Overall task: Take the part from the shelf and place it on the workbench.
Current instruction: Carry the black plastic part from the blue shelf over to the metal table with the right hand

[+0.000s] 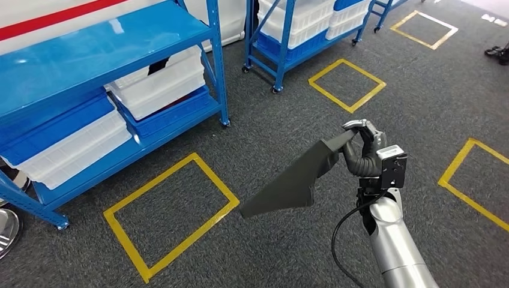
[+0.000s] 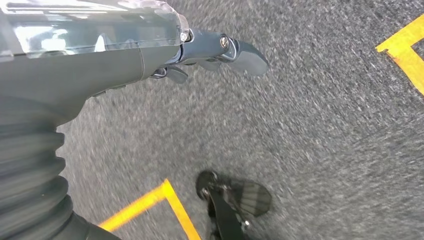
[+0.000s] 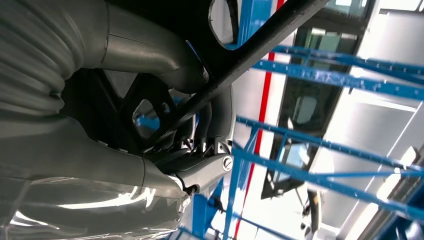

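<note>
The part (image 1: 297, 179), a flat dark panel with a pointed lower tip, is held at one upper corner by the right hand (image 1: 360, 147), whose fingers (image 1: 355, 125) are closed over its edge. It hangs tilted in the air above the grey carpet floor (image 1: 276, 252), touching nothing else. In the right wrist view the same part (image 3: 150, 112) is seen from behind as a black frame with cut-outs, much of it covered by the thumb and ribbed cover of the right hand (image 3: 165, 150), so its full outline cannot be made out.

The left hand (image 2: 220, 52) hangs over the carpet; two or three dark fingertips are seen (the picture is blurred), extended with nothing between them.

Three blue shelf units are counted: the near shelf (image 1: 90, 42), cut off at the left and top edges, carries four white bins (image 1: 159, 81) that can be made out, and the other two are cut off at the top. Four yellow floor squares (image 1: 171, 213) are visible in the head view, one of them partly out of frame.
</note>
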Controlling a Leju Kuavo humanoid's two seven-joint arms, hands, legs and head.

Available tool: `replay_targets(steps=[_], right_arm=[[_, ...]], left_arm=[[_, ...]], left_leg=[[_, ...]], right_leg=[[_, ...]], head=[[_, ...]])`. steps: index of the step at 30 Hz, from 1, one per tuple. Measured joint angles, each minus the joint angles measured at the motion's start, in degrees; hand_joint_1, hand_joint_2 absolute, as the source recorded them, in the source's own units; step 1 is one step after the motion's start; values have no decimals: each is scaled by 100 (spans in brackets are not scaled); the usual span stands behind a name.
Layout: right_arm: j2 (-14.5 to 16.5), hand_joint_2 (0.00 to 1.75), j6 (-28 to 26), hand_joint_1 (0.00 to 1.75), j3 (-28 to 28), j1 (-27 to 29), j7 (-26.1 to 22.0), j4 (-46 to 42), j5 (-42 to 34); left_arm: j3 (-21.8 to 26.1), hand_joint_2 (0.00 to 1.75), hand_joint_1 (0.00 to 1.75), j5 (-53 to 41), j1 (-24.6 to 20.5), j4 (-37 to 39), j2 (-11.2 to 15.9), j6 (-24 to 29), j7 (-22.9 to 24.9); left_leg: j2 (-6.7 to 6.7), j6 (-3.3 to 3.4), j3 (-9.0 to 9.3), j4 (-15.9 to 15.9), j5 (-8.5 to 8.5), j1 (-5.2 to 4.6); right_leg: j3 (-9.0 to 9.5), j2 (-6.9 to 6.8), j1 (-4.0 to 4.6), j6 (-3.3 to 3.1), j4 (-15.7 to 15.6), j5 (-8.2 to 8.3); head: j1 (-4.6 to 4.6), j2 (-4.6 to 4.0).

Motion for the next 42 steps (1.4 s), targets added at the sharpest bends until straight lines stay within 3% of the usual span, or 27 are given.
replay_targets(steps=[1, 2, 3, 4, 6, 8, 9, 11, 13, 15, 17, 18, 20, 22, 24, 25, 27, 29, 31, 33, 34, 35, 37, 39, 40, 42], right_arm=[[-5, 175, -9, 175, -22, 9, 10, -25, 3], [-7, 175, -15, 175, -35, 23, 17, -40, 7], [-9, 175, -20, 175, -47, 41, 23, -49, 11], [-11, 175, -21, 175, -58, 57, 27, -52, 16], [-14, 175, -17, 175, -82, 64, 31, -55, 19], [-13, 175, 3, 175, -94, 13, 25, -55, 31], [-13, 175, 15, 175, -97, -24, 20, -54, 37], [-16, 175, 28, 175, -104, -81, 12, -47, 45], [-15, 175, 37, 175, -112, -113, 10, -40, 48], [-3, 175, 49, 175, -114, -131, 9, -28, 52], [6, 175, 63, 175, -114, -125, 7, -2, 58], [9, 175, 71, 175, -114, -114, 5, 13, 62], [10, 175, 82, 175, -114, -89, 0, 32, 69], [15, 175, 88, 175, -114, -77, -7, 39, 77], [19, 175, 90, 175, -114, -78, -11, 42, 78], [20, 175, 89, 175, -114, -74, -13, 43, 78], [21, 175, 89, 175, -112, -56, -15, 43, 79], [19, 175, 72, 175, -111, -40, -28, 38, 81], [20, 175, 42, 175, -111, 7, -48, 21, 92], [24, 175, 20, 175, -111, 114, -60, -12, 107], [24, 175, 9, 175, -111, 169, -62, -33, 114], [23, 175, -5, 175, -111, 210, -63, -58, 119], [19, 175, -38, 175, -112, 240, -63, -120, 138], [15, 175, -65, 175, -113, 242, -61, -182, 160], [13, 175, -73, 175, -114, 244, -60, -200, 170], [5, 175, -69, 175, -113, 252, -54, -219, 190]], left_arm=[[-19, 175, 0, -15, 2, 3, 4, -2, 7], [-33, 175, 0, -26, 4, 7, 8, -5, 17], [-42, 175, 0, -35, 2, 11, 13, -10, 28], [-48, 175, 0, -40, -3, 15, 15, -14, 40], [-59, 175, 0, -46, -15, 18, 15, -22, 68], [-69, 175, 0, -43, -25, 18, 10, -23, 101], [-75, 175, 0, -40, -31, 18, 7, -22, 116], [-87, 175, 0, -35, -43, 18, 0, -14, 136], [-103, 175, 0, -33, -49, 18, -2, -4, 142], [-119, 175, 0, -37, -28, 18, -1, 2, 142], [-138, 175, 0, -47, 1, 18, -2, 2, 151], [-148, 175, 0, -55, 9, 18, -2, 0, 162], [-161, 175, 0, -64, 12, 18, -1, -6, 186], [-168, 175, 0, -66, 12, 20, 4, -12, 201], [-175, 175, 0, -66, 14, 25, 8, -18, 209], [-179, 175, 0, -66, 13, 27, 9, -21, 212], [-185, 175, 0, -67, 4, 27, 3, -31, 214], [-189, 175, 0, -79, 2, 27, -3, -62, 210], [-193, 175, 0, -91, 31, 29, 1, -103, 201], [-197, 175, 0, -95, 74, 34, 10, -130, 195], [-199, 175, 0, -97, 91, 37, 14, -142, 193], [-203, 175, 0, -101, 102, 38, 16, -156, 193], [-216, 175, 0, -108, 108, 38, 25, -191, 195], [-232, 175, 0, -112, 112, 40, 44, -214, 200], [-238, 175, 0, -111, 114, 42, 54, -220, 205], [-249, 175, 0, -106, 113, 42, 57, -235, 226]], left_leg=[[83, 19, -65, 4, 45, -18], [170, 23, -131, 8, 88, -34], [258, 23, -200, 16, 128, -45], [341, 19, -268, 26, 166, -55], [488, 3, -372, 45, 224, -73], [629, -36, -414, 53, 264, -88], [701, -60, -418, 52, 280, -88], [818, -127, -418, 48, 309, -76], [583, -194, -474, 202, 185, -50], [197, -236, -682, 765, -209, -30], [82, -261, -919, 1458, -564, -28], [76, -268, -950, 1614, -596, -28], [56, -264, -742, 1335, -371, -24], [-147, -231, -311, 581, -110, -8], [-382, -199, -78, 139, -39, 5], [-413, -187, -65, 113, -53, 3], [-276, -133, -78, 47, -10, 11], [-130, -55, -68, -24, 46, 27], [13, -17, -76, -55, 74, 22], [162, -16, -88, -54, 74, 15], [237, -20, -91, -52, 71, 14], [310, -30, -90, -50, 66, 14], [444, -70, -75, -50, 45, 10], [561, -142, -53, -45, 16, -14], [617, -182, -41, -46, 3, -25], [723, -263, -17, -47, -28, -16]], right_leg=[[-105, -72, -22, 18, 394, -235], [-165, -100, -42, 34, 715, -359], [-144, -112, -58, 45, 882, -355], [-19, -126, -68, 48, 842, -252], [515, -278, -55, 16, 214, -47], [1046, -541, 33, -70, -563, -113], [1175, -619, 79, -116, -792, -182], [1190, -528, 108, -209, -919, -155], [1171, -399, 79, -287, -997, -48], [1119, -279, 63, -342, -1026, 42], [1036, -128, 73, -364, -998, 95], [995, -48, 77, -362, -975, 115], [923, 111, 75, -345, -914, 137], [857, 255, 62, -319, -838, 143], [782, 378, 46, -268, -777, 163], [747, 442, 37, -228, -772, 187], [700, 537, 31, -153, -759, 227], [578, 337, 41, -91, -543, 84], [278, 24, 13, -27, 90, -265], [3, -86, -50, 29, 692, -483], [-11, -107, -80, 50, 745, -451], [85, -134, -105, 65, 577, -327], [498, -335, -112, 74, -183, -12], [774, -518, -59, 24, -725, 124], [795, -535, -25, -14, -787, 107], [784, -389, -7, -102, -798, 125]], head=[[1, 1], [1, 1], [1, 1], [1, 1], [1, 1], [0, 1], [0, 0], [1, 0], [-1, 0], [-3, 0], [-4, 0], [-4, 0], [-4, 0], [-4, 0], [-4, 0], [-4, 0], [-4, 0], [1, 0], [6, 1], [5, 1], [5, 1], [5, 0], [5, 0], [4, 0], [4, 0], [4, 0]])
